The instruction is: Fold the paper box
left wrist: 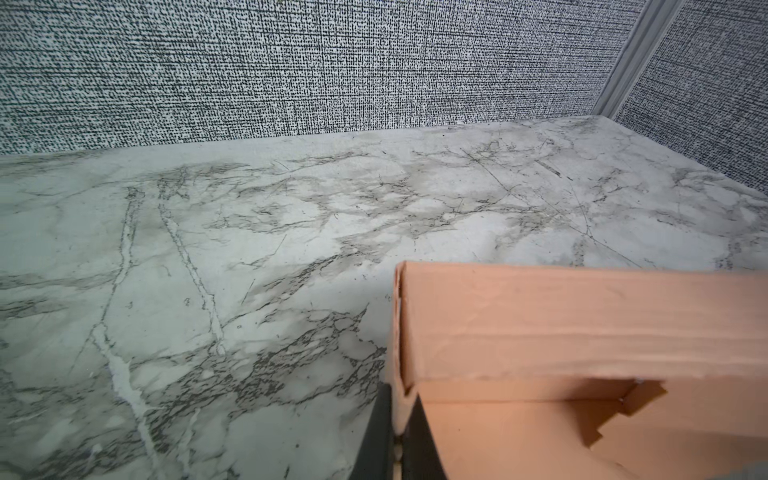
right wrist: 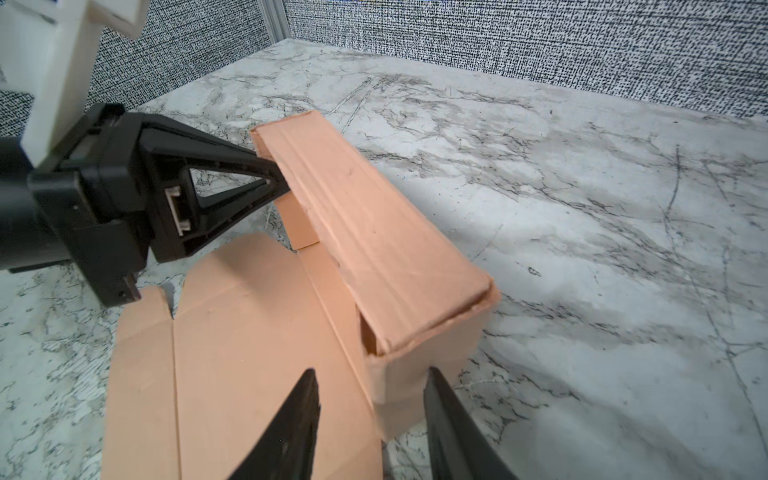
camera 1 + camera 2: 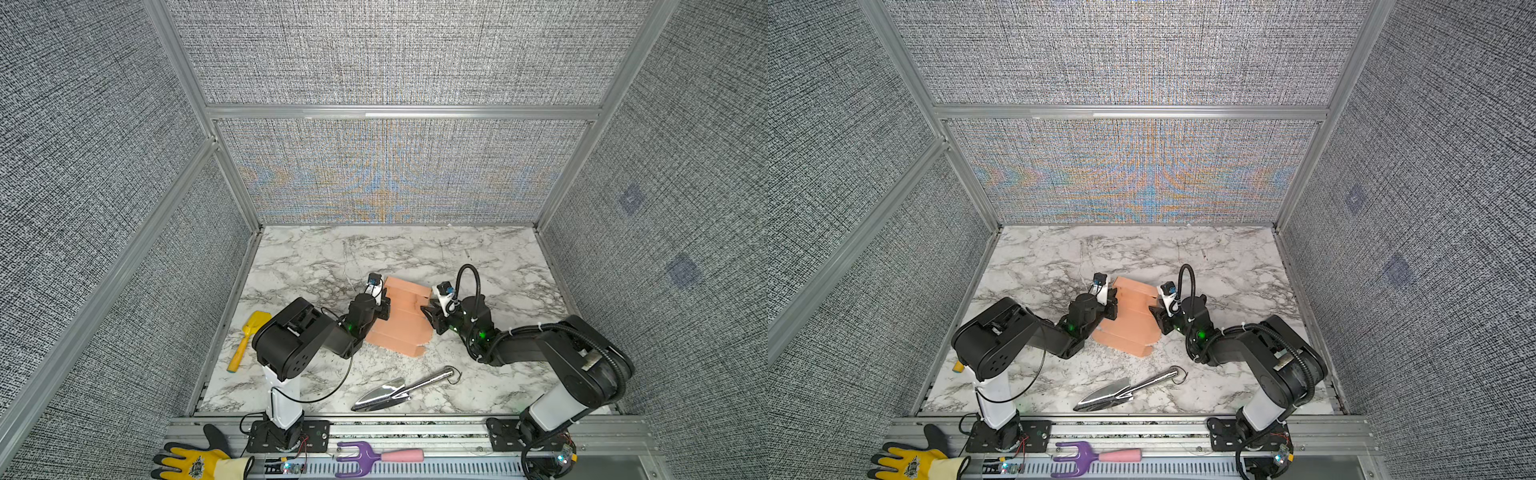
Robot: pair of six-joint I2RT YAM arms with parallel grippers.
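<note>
Marble-print tabletop (image 3: 332, 257), white with grey veins, scuffed. Boxed in on three sides by grey woven wall panels (image 3: 395, 54) in aluminium framing (image 3: 399, 112). Near left of the marble: yellow toy shovel (image 3: 249, 336). Front centre: shiny metal trowel (image 3: 399, 388). Off the marble, on the front rail: yellow glove (image 3: 195, 461) and purple hand fork (image 3: 365, 457) with pink handle.

Mid-table, between the two arms in both top views: paper box (image 3: 405, 320) (image 3: 1129, 320), part-folded. Far long wall raised and doubled over; near panels lying low on the marble, slightly bowed.

Closed tight: left gripper (image 2: 276, 174), pinching the thin end of the raised wall. In the left wrist view, fingers (image 1: 374, 436) on either side of that cardboard edge. Parted: right gripper (image 2: 370, 372), straddling the opposite end corner of the wall. Contact there not clear.
</note>
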